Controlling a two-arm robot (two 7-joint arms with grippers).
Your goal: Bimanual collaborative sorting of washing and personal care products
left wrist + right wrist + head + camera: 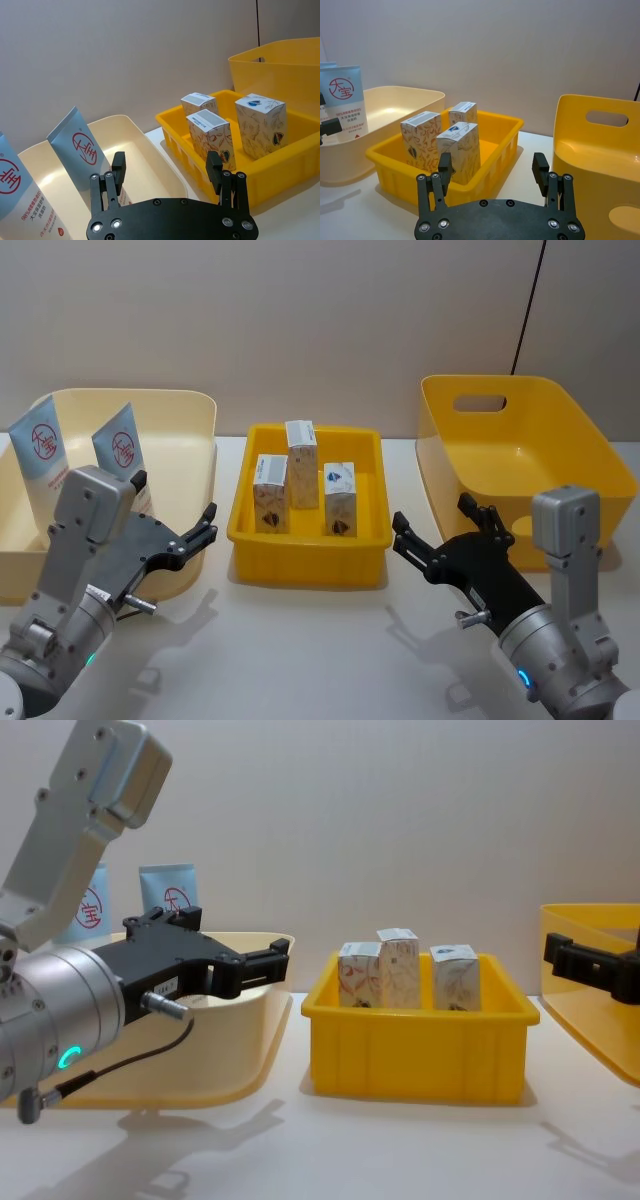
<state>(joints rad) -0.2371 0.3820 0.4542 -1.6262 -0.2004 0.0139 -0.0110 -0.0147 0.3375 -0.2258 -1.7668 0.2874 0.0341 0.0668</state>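
Though scarcely under way by the look of things, already has two squeeze tubes [40, 445] standing in the cream tray [190, 405], just beyond the left pincer [166, 162] and toward its outer side. Shows that pincer spread wide, gripping nothing, hovering by the tray's near corner. Finds the right pincer [492, 161] likewise spread wide and unladen, low over the bench [320, 660], with the big yellow bin [560, 430] just beside it on its outer side and no product seen inside. Puts three small cartons [302, 462] upright in the shallow yellow crate [305, 562], ahead of both pincers and between them. Suggests, as a judgement, a sort with tubes perhaps settled and cartons yet to lift out and place elsewhere.
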